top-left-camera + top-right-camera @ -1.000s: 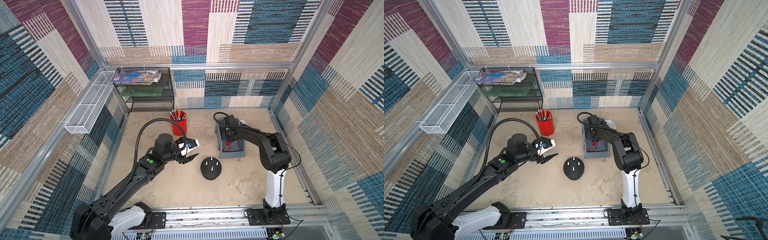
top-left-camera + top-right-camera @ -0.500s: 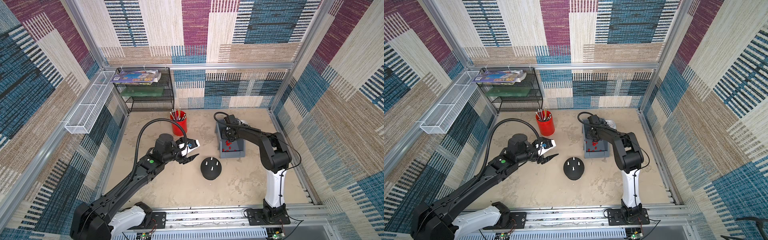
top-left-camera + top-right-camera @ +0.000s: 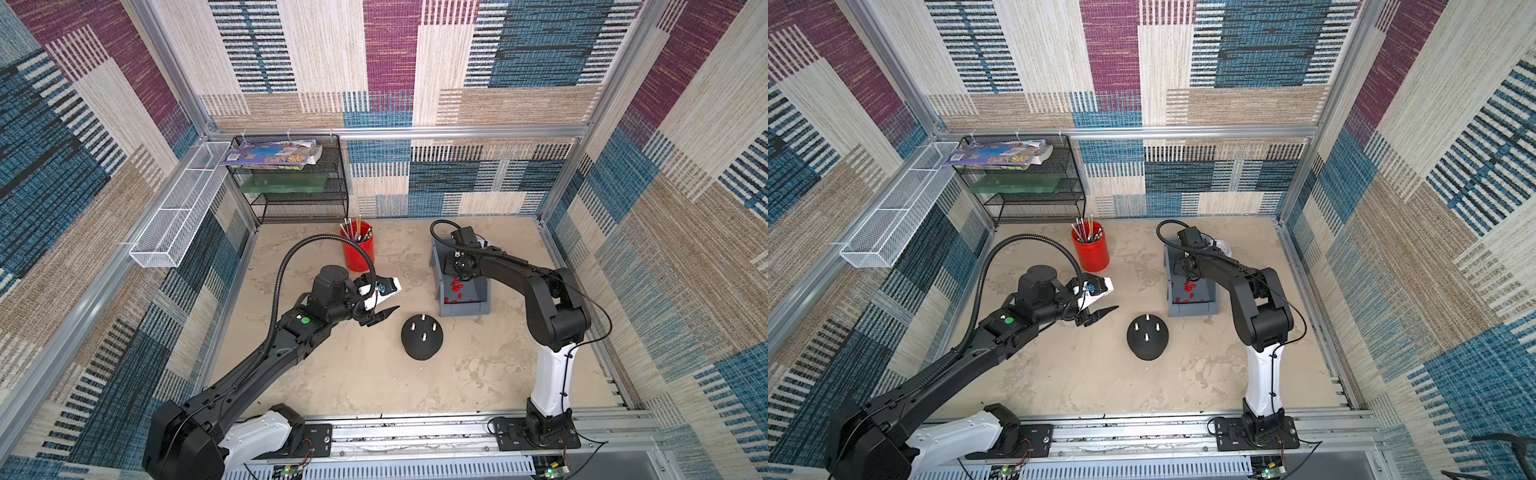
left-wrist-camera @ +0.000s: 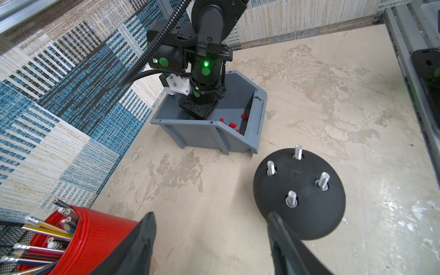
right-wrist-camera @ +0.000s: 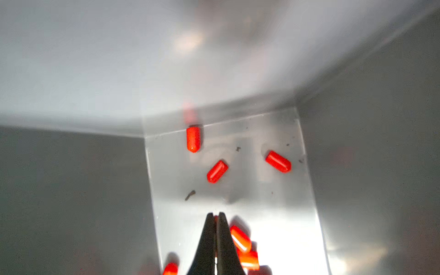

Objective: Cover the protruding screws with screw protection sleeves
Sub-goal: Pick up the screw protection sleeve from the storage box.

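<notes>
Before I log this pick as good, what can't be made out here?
- Right wrist view: whether the right gripper holds a sleeve; shut jaws show only a red sliver.
- Same view: bottom edge cuts off several sleeves.
- Top views: the right arm hides the jaws in the grey bin.

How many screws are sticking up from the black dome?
4 screws on the dome: one at the back, one in front, one left, one right. None seems hidden.
</notes>
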